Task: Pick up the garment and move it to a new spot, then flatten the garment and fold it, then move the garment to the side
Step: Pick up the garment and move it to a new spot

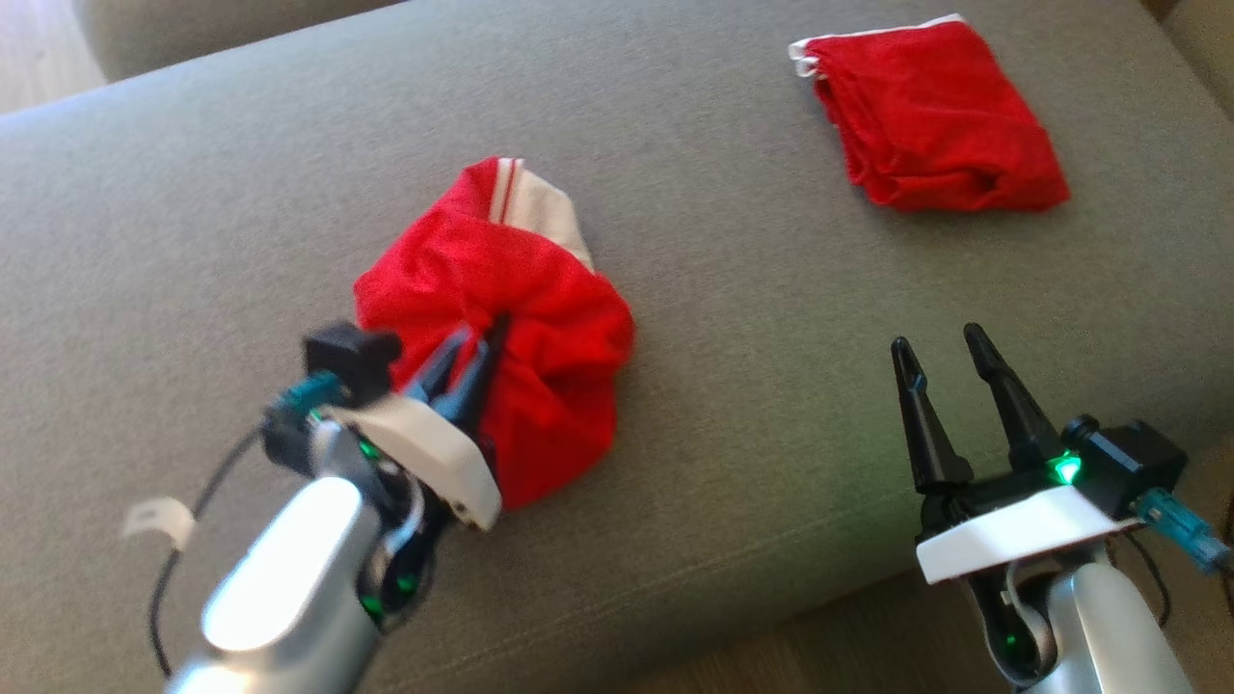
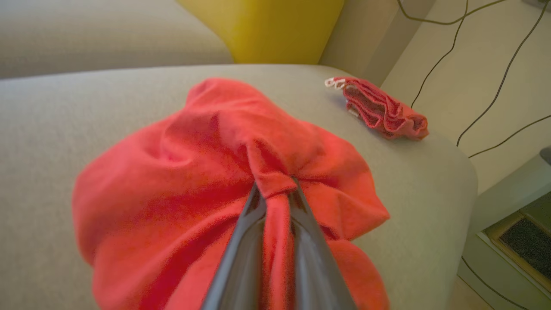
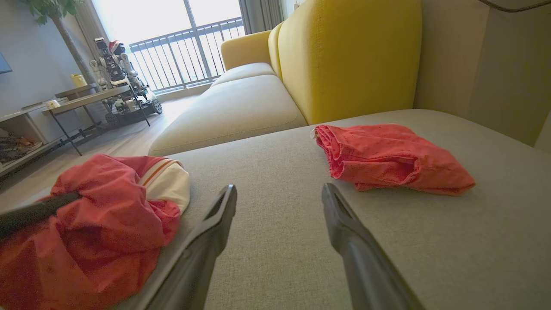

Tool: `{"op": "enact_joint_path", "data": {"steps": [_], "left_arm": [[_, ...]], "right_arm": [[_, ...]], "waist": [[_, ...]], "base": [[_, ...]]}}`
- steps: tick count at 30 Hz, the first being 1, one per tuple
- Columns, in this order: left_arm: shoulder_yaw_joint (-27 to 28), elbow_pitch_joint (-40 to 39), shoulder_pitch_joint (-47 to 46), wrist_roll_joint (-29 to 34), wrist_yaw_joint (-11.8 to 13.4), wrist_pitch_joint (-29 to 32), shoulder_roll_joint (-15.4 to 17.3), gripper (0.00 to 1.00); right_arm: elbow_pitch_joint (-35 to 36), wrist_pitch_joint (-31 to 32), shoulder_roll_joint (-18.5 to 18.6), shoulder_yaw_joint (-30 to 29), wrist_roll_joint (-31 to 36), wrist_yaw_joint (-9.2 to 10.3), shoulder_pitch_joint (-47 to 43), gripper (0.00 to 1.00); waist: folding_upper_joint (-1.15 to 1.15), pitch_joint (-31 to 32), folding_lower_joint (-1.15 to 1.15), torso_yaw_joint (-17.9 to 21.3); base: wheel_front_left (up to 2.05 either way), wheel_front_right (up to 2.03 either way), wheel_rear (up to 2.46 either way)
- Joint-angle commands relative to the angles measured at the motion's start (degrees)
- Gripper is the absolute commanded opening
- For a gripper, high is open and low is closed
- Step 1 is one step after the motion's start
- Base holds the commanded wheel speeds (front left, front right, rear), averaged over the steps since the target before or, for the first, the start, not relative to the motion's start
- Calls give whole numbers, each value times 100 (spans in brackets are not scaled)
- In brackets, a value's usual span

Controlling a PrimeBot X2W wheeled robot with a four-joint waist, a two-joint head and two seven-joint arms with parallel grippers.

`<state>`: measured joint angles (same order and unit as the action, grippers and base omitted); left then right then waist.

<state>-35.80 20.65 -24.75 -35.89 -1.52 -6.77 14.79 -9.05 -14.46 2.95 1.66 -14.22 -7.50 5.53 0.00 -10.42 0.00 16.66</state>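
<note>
Left gripper (image 1: 487, 337) angled down over mid-cushion (image 1: 241, 241), fingers pinched tight on a garment (image 1: 540, 318) fold. Right gripper (image 1: 937, 345) low near cushion's front edge, jaws spread wide, empty, fingers pointing forward.

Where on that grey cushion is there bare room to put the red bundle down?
The widest bare stretch of cushion lies left of the bundle. Another runs between the bundle and the folded garment, beyond the right gripper. The far right corner is crowded by the folded garment.
</note>
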Motion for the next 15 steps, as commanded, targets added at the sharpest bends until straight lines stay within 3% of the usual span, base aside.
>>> {"op": "enact_joint_path", "data": {"steps": [1,4,5,6,7,15], "left_arm": [[117,-49,-144,8,-12,-120,-12,0],[-77,159,67,4,-59,-259,-245,4],[-85,172,108,-1,-39,-314,-291,36],[-77,169,150,-6,-6,-377,-331,94],[-69,147,192,-7,23,-437,-363,100],[332,-449,724,117,500,-780,-380,100]], "right_arm": [[228,-54,-7,92,44,1,228,100],[236,-54,-7,-13,164,1,241,100],[231,-54,-7,-20,191,1,237,100],[223,-54,-7,-16,212,1,233,100],[216,-54,-7,-9,229,1,227,100],[131,-54,-7,111,343,1,62,100]], "waist": [[0,-109,0,-155],[0,-129,0,-436],[0,-111,0,-506],[0,-81,0,-572],[0,-46,0,-637],[0,512,0,-1090]], "base": [[0,0,0],[0,0,0],[0,0,0],[0,0,0],[0,0,0],[0,0,0]]}}
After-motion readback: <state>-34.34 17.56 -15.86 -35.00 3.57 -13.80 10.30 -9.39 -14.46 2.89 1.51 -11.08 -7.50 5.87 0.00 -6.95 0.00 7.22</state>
